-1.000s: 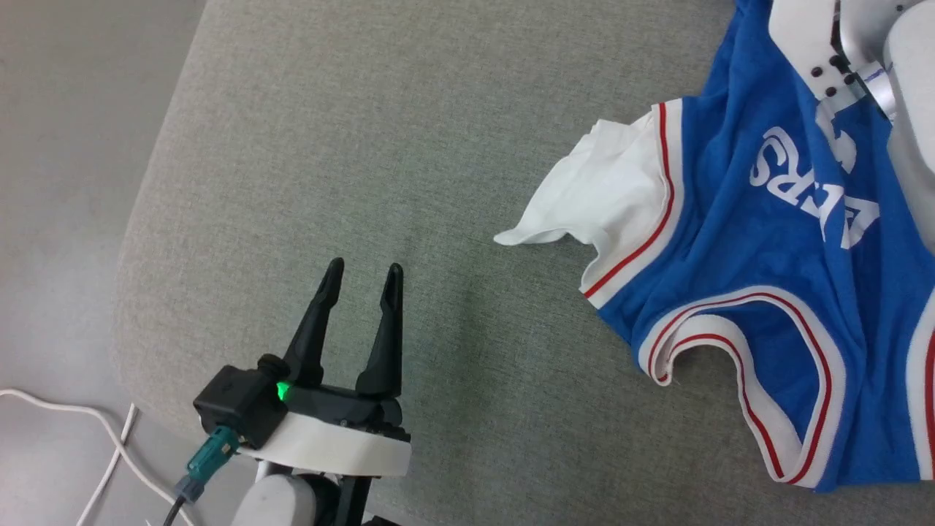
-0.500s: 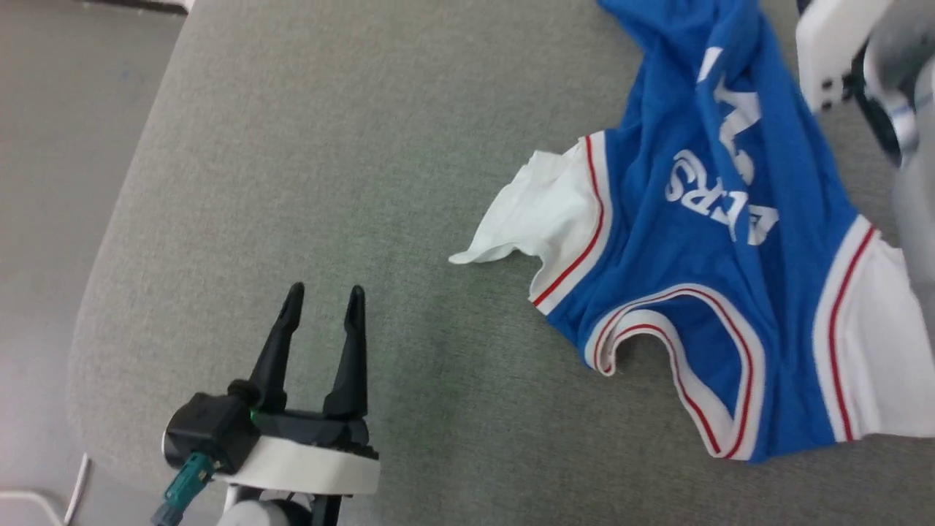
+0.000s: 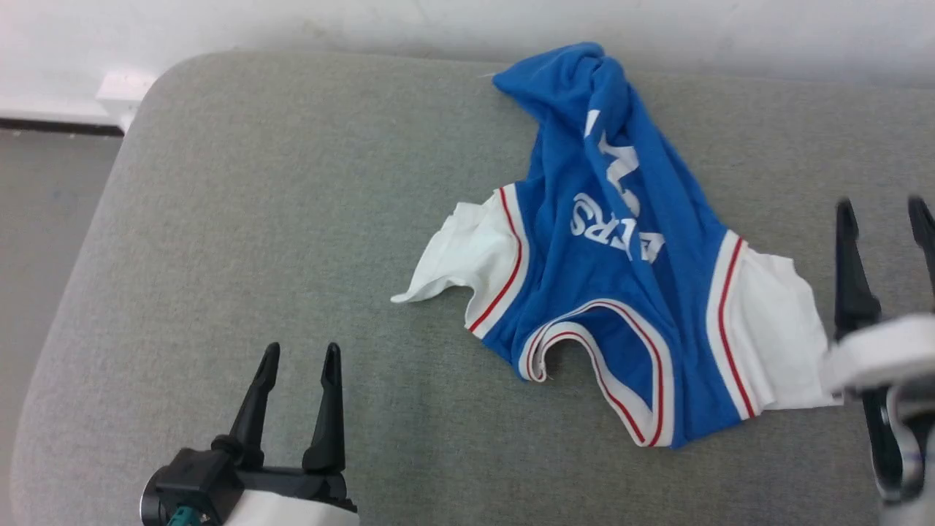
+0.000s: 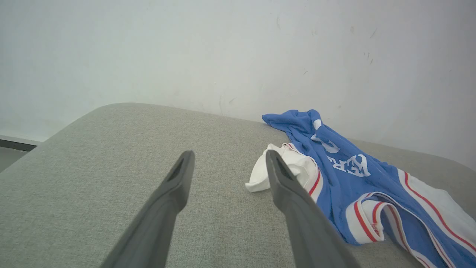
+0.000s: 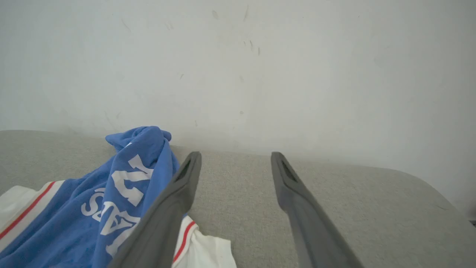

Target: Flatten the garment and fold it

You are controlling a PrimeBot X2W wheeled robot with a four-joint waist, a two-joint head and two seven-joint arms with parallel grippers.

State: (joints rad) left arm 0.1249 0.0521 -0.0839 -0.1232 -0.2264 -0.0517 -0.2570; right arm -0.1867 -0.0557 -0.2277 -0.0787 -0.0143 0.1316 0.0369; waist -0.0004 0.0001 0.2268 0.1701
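The flattening step was in hand, and no fold had been started. The garment [image 3: 621,292] lay crumpled on the grey upholstered surface [image 3: 256,219], right of centre and print side up. Its neckline [image 3: 584,343] faced me, and its body was twisted into a narrow ridge running toward the far edge.

My left gripper [image 3: 302,349] hovered with fingers spread and nothing between them, well apart from the cloth. My right gripper [image 3: 881,204] was likewise spread and empty, just beside the right sleeve [image 3: 774,343]. It did not touch the sleeve.

Next move, in my judgement: take one shoulder in each gripper, draw them apart, then pull the twisted body out flat.

Clearance: wide bare surface lay beyond the left sleeve [image 3: 456,256]. The bunched hem sat close to the far edge, below the wall [image 3: 438,22]. The rounded left edge dropped to the floor [image 3: 44,204].
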